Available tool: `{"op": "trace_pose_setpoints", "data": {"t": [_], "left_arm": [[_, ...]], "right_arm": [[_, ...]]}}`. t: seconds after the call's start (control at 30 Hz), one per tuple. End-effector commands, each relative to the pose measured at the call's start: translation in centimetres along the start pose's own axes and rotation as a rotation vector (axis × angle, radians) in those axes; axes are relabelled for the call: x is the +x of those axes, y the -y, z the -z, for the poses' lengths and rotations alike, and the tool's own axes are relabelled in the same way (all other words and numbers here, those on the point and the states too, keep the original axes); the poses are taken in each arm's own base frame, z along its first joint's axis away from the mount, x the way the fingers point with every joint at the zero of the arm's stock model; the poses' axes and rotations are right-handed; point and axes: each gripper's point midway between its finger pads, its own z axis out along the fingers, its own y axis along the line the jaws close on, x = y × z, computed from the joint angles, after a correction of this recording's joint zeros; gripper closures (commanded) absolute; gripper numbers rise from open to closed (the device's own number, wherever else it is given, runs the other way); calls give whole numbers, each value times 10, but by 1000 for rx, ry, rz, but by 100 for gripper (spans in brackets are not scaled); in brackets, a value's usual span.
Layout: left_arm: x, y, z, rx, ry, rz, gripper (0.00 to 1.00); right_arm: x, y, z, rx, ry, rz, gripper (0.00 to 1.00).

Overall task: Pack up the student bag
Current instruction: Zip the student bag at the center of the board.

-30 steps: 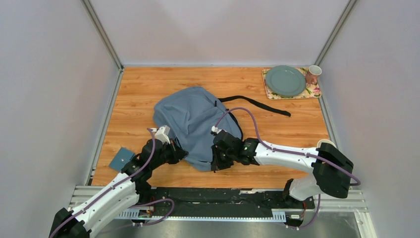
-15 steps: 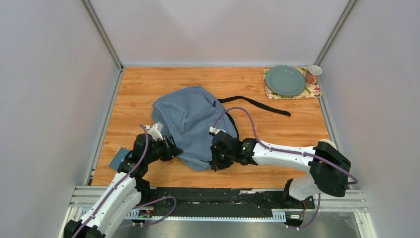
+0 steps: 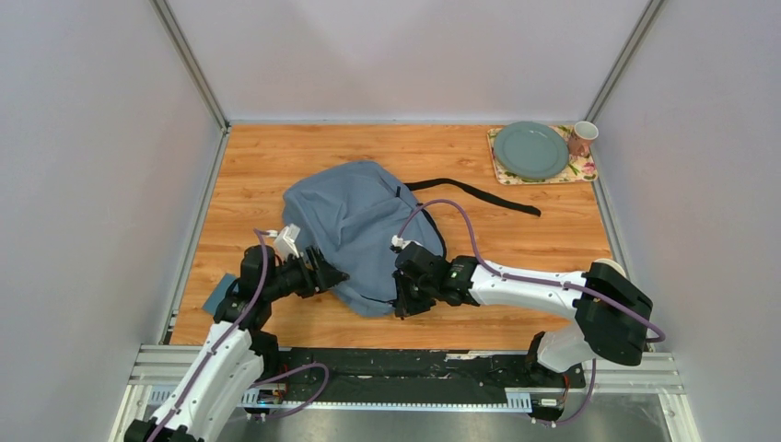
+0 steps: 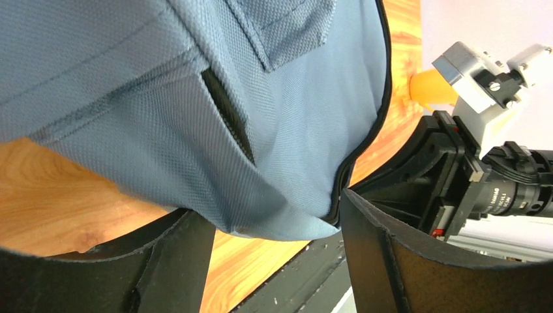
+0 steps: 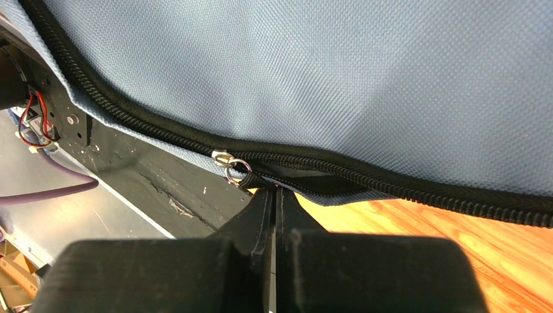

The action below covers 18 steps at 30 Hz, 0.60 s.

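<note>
The student bag (image 3: 355, 226), grey-blue fabric with dark zips, lies crumpled in the middle of the wooden table. My left gripper (image 3: 332, 276) sits at its near-left edge and is open. In the left wrist view the bag's corner (image 4: 280, 215) lies between the spread fingers (image 4: 385, 254), touching the right one. My right gripper (image 3: 402, 299) is at the bag's near edge. In the right wrist view its jaws are pressed together (image 5: 275, 192) on the black pull tab below the zip's metal ring (image 5: 231, 162). The zip (image 5: 391, 179) runs along the bag's edge.
A black strap (image 3: 474, 195) trails right from the bag. At the back right a grey-green plate (image 3: 530, 150) and a mug (image 3: 581, 138) stand on a floral mat (image 3: 589, 171). A dark teal flat object (image 3: 219, 295) lies at the near left, beside my left arm.
My left gripper has opened and let go of the bag's edge, after moving slightly to the left. The bag shifted slightly left. The right gripper has stayed shut in place.
</note>
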Motion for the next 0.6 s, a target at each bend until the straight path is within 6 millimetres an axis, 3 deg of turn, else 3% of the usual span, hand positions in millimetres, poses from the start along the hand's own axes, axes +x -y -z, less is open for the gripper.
{"op": "trace_pose_setpoints", "data": {"t": [0.0, 0.17, 0.27, 0.57], "left_arm": [[-6, 19, 12, 29, 29, 77, 25], [22, -2, 14, -30, -11, 211, 24], [28, -4, 15, -16, -1, 267, 23], [32, 13, 7, 42, 20, 339, 23]], "right_arm": [[-12, -13, 9, -41, 39, -9, 100], [-16, -16, 10, -44, 44, -8, 100], [-17, -19, 9, -51, 42, -10, 100], [-19, -23, 7, -61, 30, -4, 100]]}}
